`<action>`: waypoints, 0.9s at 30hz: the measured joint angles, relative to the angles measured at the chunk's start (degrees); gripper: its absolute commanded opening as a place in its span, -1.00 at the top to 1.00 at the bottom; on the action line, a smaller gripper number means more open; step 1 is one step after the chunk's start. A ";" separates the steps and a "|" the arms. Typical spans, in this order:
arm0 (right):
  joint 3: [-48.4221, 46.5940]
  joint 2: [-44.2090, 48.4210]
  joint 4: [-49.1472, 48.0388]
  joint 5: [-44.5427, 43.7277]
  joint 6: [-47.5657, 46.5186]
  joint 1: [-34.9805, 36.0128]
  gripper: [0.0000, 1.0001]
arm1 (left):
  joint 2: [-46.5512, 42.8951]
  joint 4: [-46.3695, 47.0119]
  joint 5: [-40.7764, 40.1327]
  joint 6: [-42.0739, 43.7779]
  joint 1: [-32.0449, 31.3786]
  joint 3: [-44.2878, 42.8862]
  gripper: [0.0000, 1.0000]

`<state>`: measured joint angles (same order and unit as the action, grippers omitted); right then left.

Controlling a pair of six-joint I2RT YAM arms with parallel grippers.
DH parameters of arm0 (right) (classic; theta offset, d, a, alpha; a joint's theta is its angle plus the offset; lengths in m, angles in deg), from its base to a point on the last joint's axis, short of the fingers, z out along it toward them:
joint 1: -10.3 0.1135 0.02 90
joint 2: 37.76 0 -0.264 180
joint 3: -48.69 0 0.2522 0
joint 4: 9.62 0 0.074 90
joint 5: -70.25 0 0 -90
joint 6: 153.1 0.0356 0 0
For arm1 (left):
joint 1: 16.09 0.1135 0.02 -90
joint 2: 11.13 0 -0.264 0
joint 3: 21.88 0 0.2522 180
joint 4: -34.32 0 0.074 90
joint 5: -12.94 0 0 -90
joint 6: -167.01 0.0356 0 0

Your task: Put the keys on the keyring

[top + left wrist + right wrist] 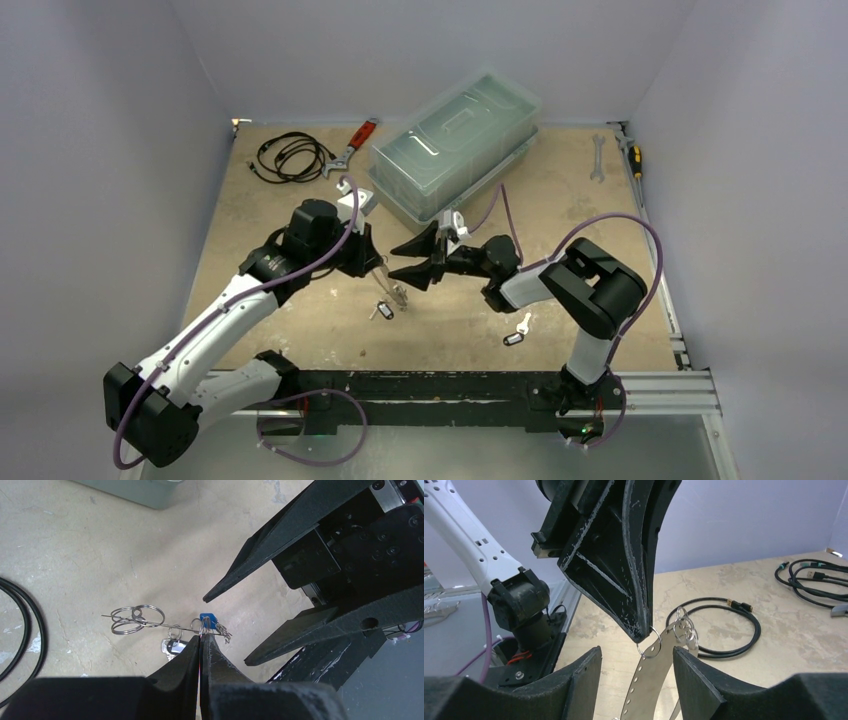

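My left gripper (378, 268) is shut on a small split ring (650, 643) threaded through the keyring (651, 677). In the right wrist view the keyring shows as a pale curved band with holes, hanging from my left fingertips (640, 630). It carries more split rings (136, 618) and a blue-tagged key (208, 620). My right gripper (636, 652) is open, one jaw on each side of the band without touching it. It also shows in the top view (394, 261). A black-tagged key (381, 311) lies on the table below. Another key (517, 333) lies near the right arm.
A clear plastic bin (455, 140) stands at the back centre. A black cable coil (290, 157) and a red-handled adjustable wrench lie at the back left. A spanner (597, 157) and a screwdriver (633, 155) lie at the back right.
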<state>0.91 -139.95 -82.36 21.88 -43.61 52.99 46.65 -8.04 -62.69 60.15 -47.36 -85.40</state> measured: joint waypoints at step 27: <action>-4.48 -1.25 -0.22 7.98 2.12 -2.64 0.20 | -2.43 1.44 4.96 0.20 0.00 0.92 1.00</action>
<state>-3.57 -141.20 -82.58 29.86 -41.49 50.35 44.23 -6.60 -57.73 60.34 -47.36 -84.48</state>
